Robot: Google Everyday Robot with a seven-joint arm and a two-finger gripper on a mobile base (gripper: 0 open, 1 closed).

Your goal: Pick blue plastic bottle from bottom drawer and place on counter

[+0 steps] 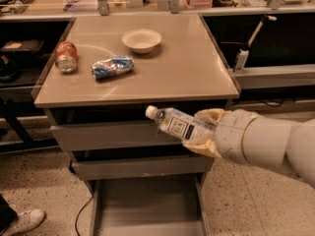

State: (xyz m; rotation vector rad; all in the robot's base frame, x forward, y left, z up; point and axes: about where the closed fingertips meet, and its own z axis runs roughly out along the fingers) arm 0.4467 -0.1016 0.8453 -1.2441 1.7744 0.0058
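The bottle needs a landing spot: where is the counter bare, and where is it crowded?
The gripper holds the blue plastic bottle before the drawers. On the counter the right half is bare, from the white bowl to the right edge; so is the front strip near the blue-and-silver can. The left is crowded: orange can and blue-and-silver can.

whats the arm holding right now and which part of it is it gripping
The gripper, in front of the upper grey drawers, holds the small clear plastic bottle by its bottom end; the white-capped end sticks out free.
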